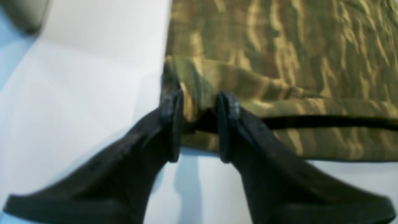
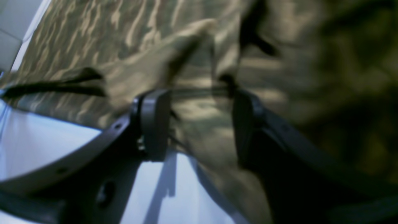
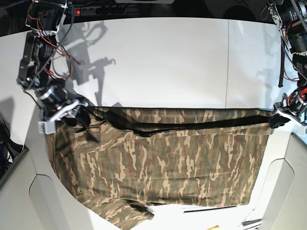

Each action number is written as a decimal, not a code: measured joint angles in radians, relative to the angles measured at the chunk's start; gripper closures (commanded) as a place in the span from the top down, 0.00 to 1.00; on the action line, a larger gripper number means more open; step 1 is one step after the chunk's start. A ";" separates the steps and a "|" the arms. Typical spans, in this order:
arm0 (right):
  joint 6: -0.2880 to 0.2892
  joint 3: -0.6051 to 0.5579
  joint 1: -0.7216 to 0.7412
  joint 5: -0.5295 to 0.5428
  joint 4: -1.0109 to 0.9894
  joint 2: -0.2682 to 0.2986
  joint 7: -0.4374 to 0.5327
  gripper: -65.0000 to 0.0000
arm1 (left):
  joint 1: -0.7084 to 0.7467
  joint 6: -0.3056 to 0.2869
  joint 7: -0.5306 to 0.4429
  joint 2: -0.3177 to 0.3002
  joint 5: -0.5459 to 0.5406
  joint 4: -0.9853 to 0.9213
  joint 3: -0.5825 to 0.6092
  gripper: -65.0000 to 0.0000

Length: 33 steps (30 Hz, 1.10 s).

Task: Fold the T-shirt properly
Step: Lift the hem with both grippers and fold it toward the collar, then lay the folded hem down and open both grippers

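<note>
The camouflage T-shirt [image 3: 158, 163] is stretched wide across the white table [image 3: 158, 57], and its top edge runs between both grippers. A sleeve [image 3: 129, 213] lies at the lower left. My left gripper [image 1: 199, 124] is part open at the shirt's corner [image 1: 199, 93]; in the base view it [image 3: 277, 120] is at the right end of the edge. My right gripper [image 2: 199, 124] is part open at a bunched part of the shirt [image 2: 199, 112]; in the base view it [image 3: 79, 115] is at the left end. A dark gap [image 3: 192, 127] shows between two cloth layers along the top edge.
A power strip [image 3: 100, 9] with a red light lies at the table's far edge. Loose wires [image 3: 67, 52] hang along the arm on the base view's left. White panels [image 3: 29, 201] stand at the lower corners. Bare table lies behind the shirt.
</note>
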 measured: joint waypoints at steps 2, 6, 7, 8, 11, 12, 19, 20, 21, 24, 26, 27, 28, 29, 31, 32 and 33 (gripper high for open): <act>-0.002 0.060 -0.026 0.011 0.026 0.000 -0.003 0.49 | -0.001 -0.001 0.011 0.000 -0.036 0.000 -0.047 0.38; -0.003 0.163 -0.030 0.011 0.032 0.000 -0.004 0.49 | 0.003 -0.001 0.008 -0.001 -0.042 0.000 -0.079 0.55; -0.003 0.182 -0.030 0.011 0.032 0.000 -0.004 0.49 | 0.011 -0.002 0.005 0.000 -0.044 0.000 -0.079 0.56; -0.003 0.201 -0.032 0.011 0.032 0.000 -0.005 0.49 | 0.020 -0.002 0.003 0.000 -0.046 0.000 -0.078 0.57; -0.064 0.233 -0.040 0.009 0.019 0.005 -0.003 0.49 | 0.060 0.005 -0.035 0.003 -0.040 0.000 -0.077 0.60; -0.079 0.234 -0.040 0.005 0.002 0.013 -0.003 0.49 | 0.069 0.013 -0.049 0.006 -0.035 -0.001 -0.077 0.63; -0.072 0.227 -0.028 0.036 -0.138 0.029 0.076 0.65 | 0.063 0.061 -0.121 0.040 0.045 -0.018 -0.077 0.70; -0.066 0.222 -0.027 0.042 -0.154 0.031 0.094 0.65 | 0.064 0.075 -0.126 0.050 0.064 -0.018 -0.077 0.70; -0.057 0.216 -0.026 0.042 -0.163 0.031 0.107 0.65 | 0.064 0.077 -0.129 0.058 0.080 -0.020 -0.077 0.70; -0.047 0.195 -0.026 0.069 -0.175 0.031 0.116 0.65 | 0.065 0.077 -0.143 0.069 0.078 -0.021 -0.057 0.70; -0.045 0.181 -0.017 0.071 -0.177 0.022 0.116 0.65 | 0.060 0.078 -0.148 0.072 0.078 -0.021 -0.034 0.70; -0.045 0.172 -0.011 0.071 -0.178 0.017 0.115 0.65 | 0.058 0.077 -0.153 0.077 0.077 -0.021 -0.022 0.70; -0.045 0.160 -0.005 0.071 -0.179 0.011 0.113 0.65 | 0.058 0.077 -0.169 0.080 0.077 -0.021 -0.010 0.70; -0.044 0.151 0.003 0.071 -0.179 0.005 0.109 0.65 | 0.058 0.078 -0.175 0.084 0.077 -0.020 0.002 0.70; -0.045 0.127 0.015 0.070 -0.180 -0.005 0.105 0.65 | 0.058 0.078 -0.204 0.086 0.093 -0.020 0.022 0.70; -0.044 0.117 0.021 0.061 -0.181 -0.008 0.104 0.64 | 0.056 0.079 -0.207 0.089 0.100 -0.020 0.028 0.70; -0.045 0.110 0.029 0.050 -0.182 -0.010 0.101 0.61 | 0.048 0.095 -0.208 0.093 0.110 -0.020 0.031 0.69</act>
